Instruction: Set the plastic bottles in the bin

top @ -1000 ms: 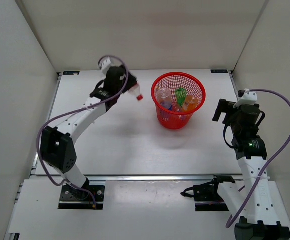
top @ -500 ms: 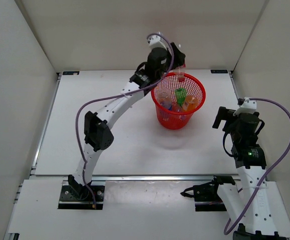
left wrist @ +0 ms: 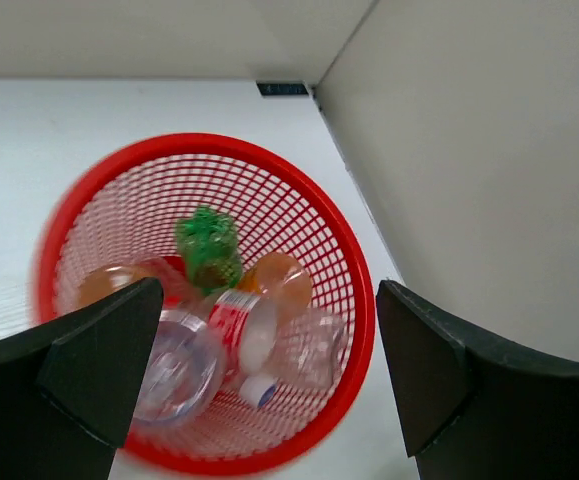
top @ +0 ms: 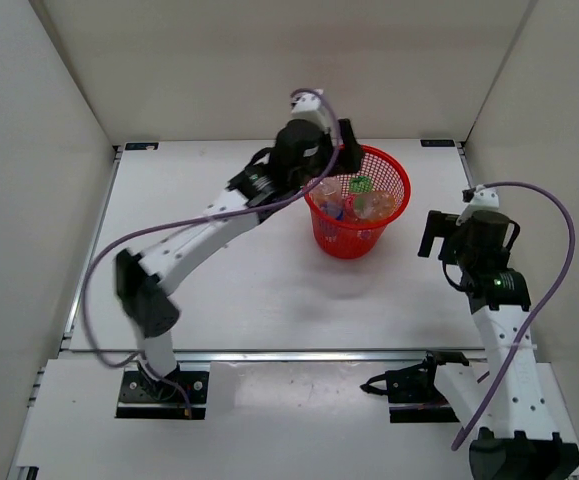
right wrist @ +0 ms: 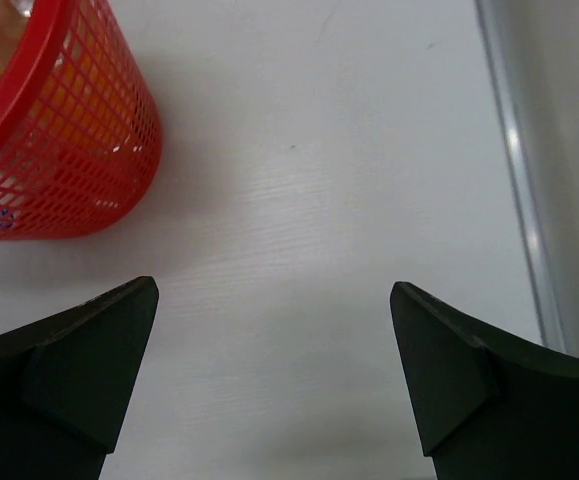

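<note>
The bin, a red mesh basket, stands right of the table's middle, and several plastic bottles lie inside it. From the left wrist view I look down into the bin at a green bottle, an orange bottle, a clear red-labelled bottle and a plain clear bottle. My left gripper hangs above the bin's far-left rim. This left gripper is open and holds nothing. My right gripper stays right of the bin, open and empty, over bare table.
White walls close in the table on the left, far and right sides. A metal rail runs along the table's right edge. The bin's wall sits at the upper left of the right wrist view.
My left arm swung from the table's left to above the bin carrying a red-capped bottle. Its jaws then opened and the bottle now lies in the bin. The right arm barely shifted.
</note>
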Robot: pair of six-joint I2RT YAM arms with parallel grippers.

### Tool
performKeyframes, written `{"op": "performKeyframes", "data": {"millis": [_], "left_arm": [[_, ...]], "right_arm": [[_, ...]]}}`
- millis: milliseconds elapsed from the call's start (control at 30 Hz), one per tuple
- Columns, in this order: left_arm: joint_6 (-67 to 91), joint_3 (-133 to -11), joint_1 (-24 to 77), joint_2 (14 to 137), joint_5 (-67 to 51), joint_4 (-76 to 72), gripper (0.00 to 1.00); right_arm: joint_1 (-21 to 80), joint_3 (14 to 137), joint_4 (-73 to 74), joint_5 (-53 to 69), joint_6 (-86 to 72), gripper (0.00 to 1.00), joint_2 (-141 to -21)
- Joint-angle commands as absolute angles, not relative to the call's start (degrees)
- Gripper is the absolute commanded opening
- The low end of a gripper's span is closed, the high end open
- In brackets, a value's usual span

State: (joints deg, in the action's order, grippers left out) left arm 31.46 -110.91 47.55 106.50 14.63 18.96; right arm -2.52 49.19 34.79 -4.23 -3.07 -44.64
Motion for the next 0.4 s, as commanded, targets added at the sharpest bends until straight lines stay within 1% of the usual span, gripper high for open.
{"op": "performKeyframes", "data": {"millis": [0, 33, 67, 100, 133, 167, 200, 233, 300, 367], "left_arm": [[30.49, -95.0, 45.71, 85.4, 19.85, 21.78, 0.99], [31.02, -86.92, 45.01, 81.95, 21.69, 23.36, 0.99], [32.94, -82.4, 44.22, 75.21, 22.4, 24.42, 0.99], [35.48, -75.57, 41.77, 68.97, 23.2, 27.65, 0.99], [36.46, -69.41, 39.31, 66.38, 23.2, 31.69, 0.99], [37.43, -64.04, 36.07, 60.61, 23.38, 35.03, 0.99], [38.66, -61.2, 34.9, 54.99, 23.73, 36.81, 0.99], [39.72, -57.87, 32.54, 52.23, 24.51, 40.05, 0.99], [41.74, -54.51, 29.19, 42.93, 25.39, 45.49, 0.99], [41.66, -52.65, 24.46, 38.24, 24.62, 50.51, 0.98]], "right_arm": [[-3.6, 52.47, 41.48, 2.25, -5.18, 0.99, -49.64], [-4.21, 52.3, 42.35, 2.46, -6.14, 0.99, -50.35], [-4.57, 52.47, 42.97, 2.9, -6.24, 0.99, -50.8], [-4.74, 52.12, 43.24, 3.51, -5.98, 1.0, -51.06], [-4.75, 52.03, 43.85, 3.25, -5.98, 0.99, -50.89], [-4.57, 51.16, 43.16, 3.34, -5.72, 0.99, -49.84], [-4.4, 50.98, 42.63, 2.82, -6.23, 0.99, -49.14], [-4.22, 50.45, 42.19, 2.46, -6.41, 0.99, -48.26], [-4.57, 50.45, 42.1, 2.55, -6.42, 1.0, -47.64], [-4.83, 50.54, 42.45, 2.98, -6.24, 1.0, -47.46]]}}
